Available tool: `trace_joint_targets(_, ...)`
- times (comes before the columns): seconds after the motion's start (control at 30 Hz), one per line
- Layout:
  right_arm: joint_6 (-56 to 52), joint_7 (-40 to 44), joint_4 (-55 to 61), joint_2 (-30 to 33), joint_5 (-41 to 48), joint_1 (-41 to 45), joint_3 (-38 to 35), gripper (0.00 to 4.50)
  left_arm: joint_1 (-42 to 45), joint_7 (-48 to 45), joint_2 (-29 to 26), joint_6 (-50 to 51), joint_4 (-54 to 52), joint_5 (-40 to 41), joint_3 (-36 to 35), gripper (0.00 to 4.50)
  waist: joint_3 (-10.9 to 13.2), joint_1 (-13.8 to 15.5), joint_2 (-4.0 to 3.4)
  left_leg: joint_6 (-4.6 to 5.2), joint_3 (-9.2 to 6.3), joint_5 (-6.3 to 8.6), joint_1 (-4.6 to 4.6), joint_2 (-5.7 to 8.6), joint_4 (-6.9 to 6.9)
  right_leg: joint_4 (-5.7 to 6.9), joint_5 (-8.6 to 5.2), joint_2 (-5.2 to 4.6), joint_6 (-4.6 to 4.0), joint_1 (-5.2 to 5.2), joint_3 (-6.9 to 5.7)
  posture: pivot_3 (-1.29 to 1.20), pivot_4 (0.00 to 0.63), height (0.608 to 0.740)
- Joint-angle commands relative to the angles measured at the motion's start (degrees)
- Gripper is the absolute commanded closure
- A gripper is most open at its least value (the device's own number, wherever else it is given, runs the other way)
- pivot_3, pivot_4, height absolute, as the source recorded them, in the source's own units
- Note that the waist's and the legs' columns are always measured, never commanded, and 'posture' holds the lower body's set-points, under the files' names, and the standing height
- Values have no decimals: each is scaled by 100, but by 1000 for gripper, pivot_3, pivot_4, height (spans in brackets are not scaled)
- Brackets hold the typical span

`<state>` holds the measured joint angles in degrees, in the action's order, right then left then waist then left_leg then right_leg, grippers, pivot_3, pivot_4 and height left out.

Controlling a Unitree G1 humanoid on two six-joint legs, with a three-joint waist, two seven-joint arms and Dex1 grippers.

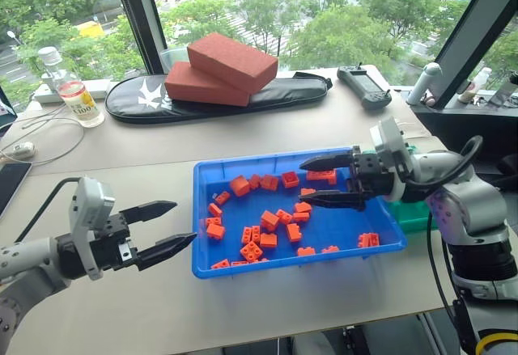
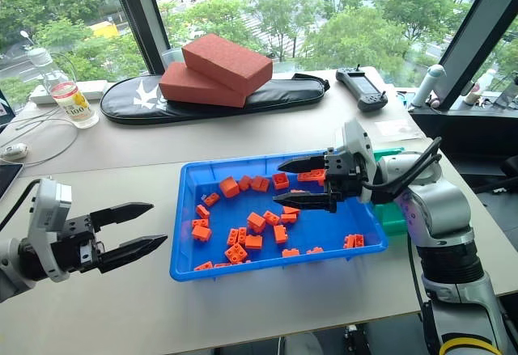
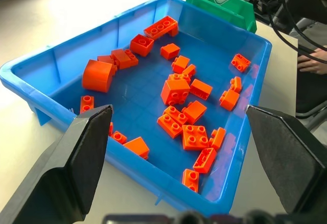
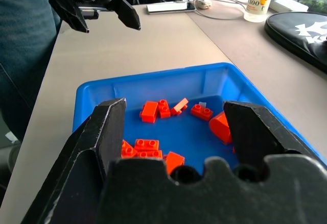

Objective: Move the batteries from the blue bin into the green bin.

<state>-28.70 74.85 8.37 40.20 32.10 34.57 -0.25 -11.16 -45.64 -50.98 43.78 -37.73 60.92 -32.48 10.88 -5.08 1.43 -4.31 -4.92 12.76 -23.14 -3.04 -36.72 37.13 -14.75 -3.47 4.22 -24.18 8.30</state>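
Left gripper [image 1: 166, 226], fingers spread and empty, waits at the blue bin's [image 1: 212, 268] nine o'clock; right gripper [image 1: 328, 182], fingers apart and empty, should search among the orange bricks [image 1: 269, 220] for a battery.

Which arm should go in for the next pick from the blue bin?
Right, probably. The right gripper hangs open over the blue bin, next to the green bin. The left gripper sits outside the bin's left end. I can't spot a battery among the orange bricks.

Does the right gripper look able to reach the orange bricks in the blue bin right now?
Probably yes: the right gripper hangs open over the blue bin, and nothing covers the orange bricks beneath it.
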Motion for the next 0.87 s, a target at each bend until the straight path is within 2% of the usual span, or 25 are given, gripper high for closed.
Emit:
trace_joint_targets(0.03, 255, 59, 64, 136, -33, -12, -104, 944, 80, 45, 64, -119, -212, 133, 12, 0, 0, 2, 0, 0, 0, 0, 1, 0, 0, 1, 0, 0, 0, 0, 0, 0, 150, 740)
trace_joint_targets(0.87, 578, -23, -125, 118, -550, -154, 304, 944, 695, 315, 171, -75, -11, 211, 289, 0, 0, 17, 0, 0, 0, 0, 5, 0, -2, 4, 0, 1, -1, 4, 0, 0, 150, 740)
